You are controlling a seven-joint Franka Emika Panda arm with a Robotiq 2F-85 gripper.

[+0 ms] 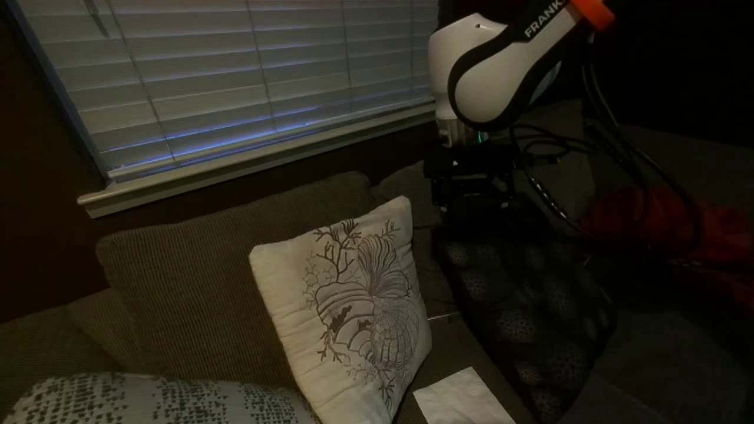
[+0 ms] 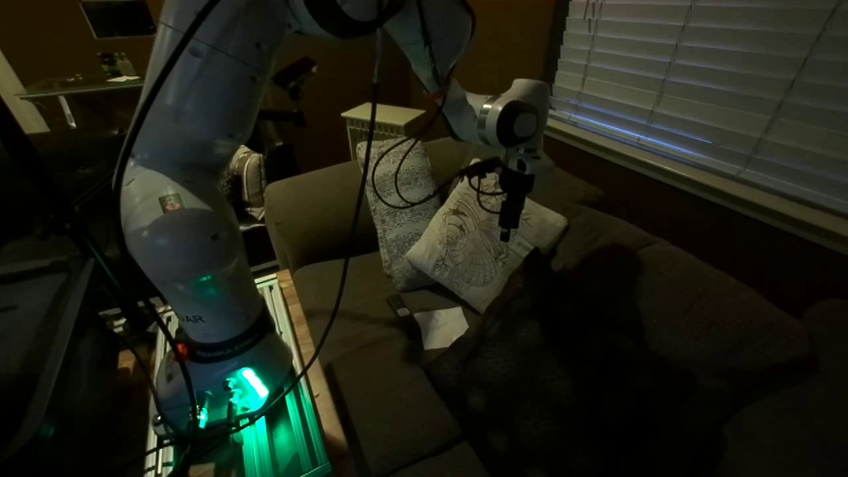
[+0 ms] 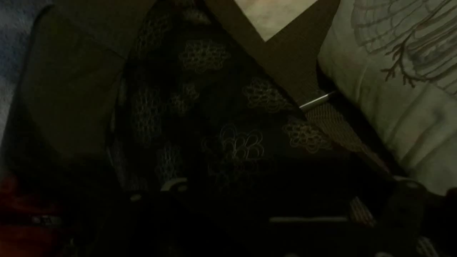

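My gripper [image 1: 474, 206] points down over a dark cloth item with pale flower prints [image 1: 518, 324], which also shows in the wrist view [image 3: 205, 55]. The gripper also shows in an exterior view [image 2: 506, 232]. Its fingers are open, but too dark to tell whether they touch the cloth. A white pillow with a shell and coral drawing [image 1: 365, 312] leans on the couch beside the cloth; it also shows in the wrist view [image 3: 400, 71]. A thin pale stick [image 3: 317, 101] lies between the cloth and the pillow.
A white sheet of paper [image 2: 442, 328] and a dark remote [image 2: 399, 306] lie on the couch seat. A grey patterned pillow [image 2: 397, 212] leans near the couch arm. Red cloth [image 1: 642, 218] lies beyond the gripper. A window sill [image 1: 265, 153] with blinds runs behind the couch.
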